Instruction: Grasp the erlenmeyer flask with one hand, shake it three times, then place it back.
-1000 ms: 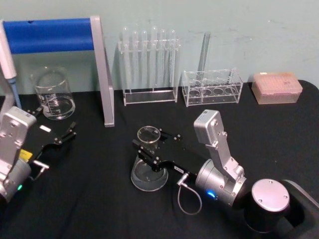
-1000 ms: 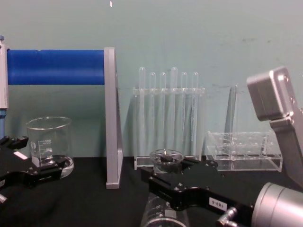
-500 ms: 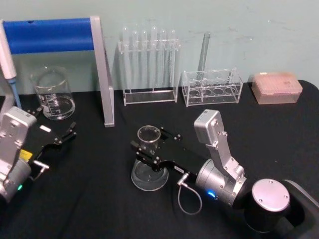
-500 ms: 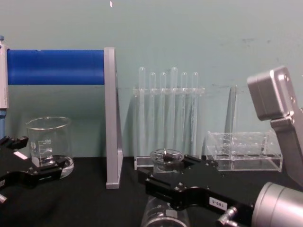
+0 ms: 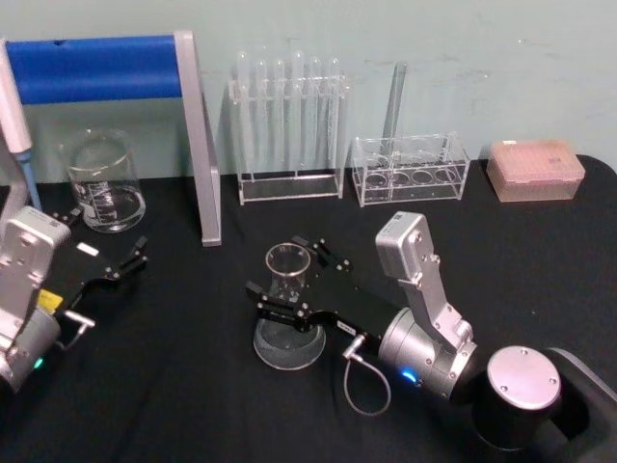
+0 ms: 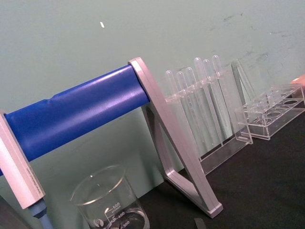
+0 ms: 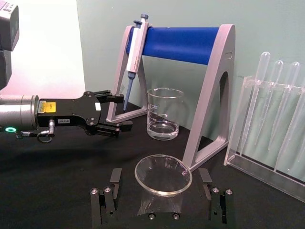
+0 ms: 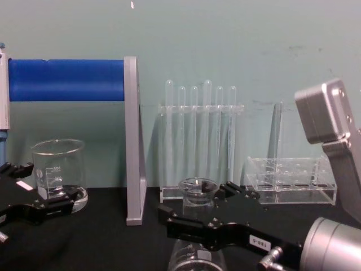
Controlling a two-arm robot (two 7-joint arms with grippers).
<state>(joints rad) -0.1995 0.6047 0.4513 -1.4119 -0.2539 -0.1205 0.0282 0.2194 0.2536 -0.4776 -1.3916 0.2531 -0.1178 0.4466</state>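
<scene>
The upright erlenmeyer flask (image 5: pixel 287 307) stands neck-high between the spread, released fingers of the right gripper (image 5: pixel 285 280), far from the open left gripper (image 5: pixel 108 258).

Beaker (image 5: pixel 102 180) beside blue-barred stand (image 5: pixel 198 145); test-tube rack (image 5: pixel 289 130), pink box (image 5: pixel 535 170) behind.

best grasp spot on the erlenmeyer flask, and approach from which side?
Grip the narrow neck just under the flared rim of the erlenmeyer flask, coming level from the robot's right. It stands upright; the cone widens below, so only the neck fits. The right gripper already straddles it, fingers open.
</scene>
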